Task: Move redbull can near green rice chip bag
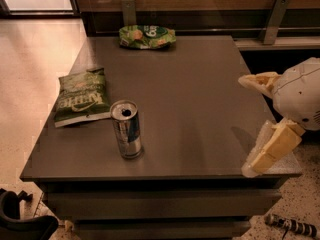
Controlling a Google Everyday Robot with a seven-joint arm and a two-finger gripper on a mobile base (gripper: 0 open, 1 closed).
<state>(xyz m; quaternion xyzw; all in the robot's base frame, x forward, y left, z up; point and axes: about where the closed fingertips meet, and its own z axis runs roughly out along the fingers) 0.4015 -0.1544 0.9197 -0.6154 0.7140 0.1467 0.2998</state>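
Note:
The redbull can (126, 129) stands upright near the front left of the grey table (200, 104); it is slim, silver and blue, with an opened silver top. The green rice chip bag (146, 36), light green and glossy, lies at the table's far edge, well behind the can. My gripper (253, 122) is at the table's right edge, far to the right of the can, open and empty, with one pale finger (256, 81) above and the other finger (267, 151) below.
A darker green flat bag with white lettering (81, 96) lies just left of the can at the table's left edge. Two metal brackets (274, 19) stand against the wall behind the table. A dark object (20, 224) sits on the floor at the lower left.

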